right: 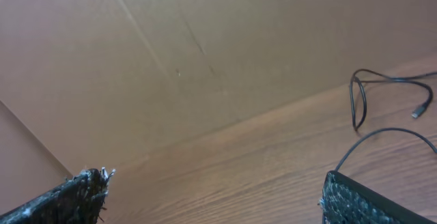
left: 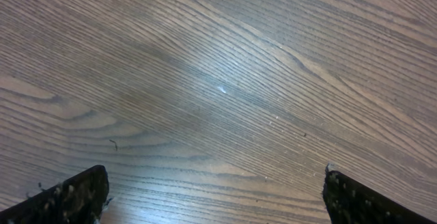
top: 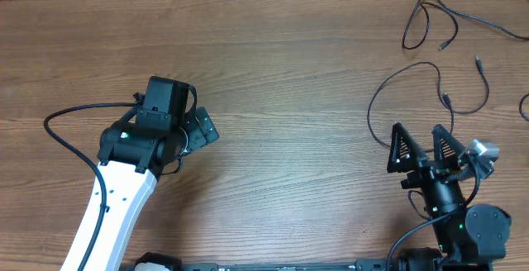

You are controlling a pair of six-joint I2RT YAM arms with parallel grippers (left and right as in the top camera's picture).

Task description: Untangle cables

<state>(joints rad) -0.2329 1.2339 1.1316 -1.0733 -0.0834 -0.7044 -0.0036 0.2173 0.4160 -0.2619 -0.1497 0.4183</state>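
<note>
Well, the cables (top: pixel 445 99) lie loose on the far right of the table (top: pixel 273 64). One loop sits just ahead of the right gripper (top: pixel 423 147). Its fingers are wide apart and empty. The left gripper (left: pixel 217 198), also wide apart, is well away.

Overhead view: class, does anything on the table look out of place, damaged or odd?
Nothing looks damaged or spilled. The thin black cables lie loose near the far right corner, one running out of frame. The left tool and right tool are open, empty.
</note>
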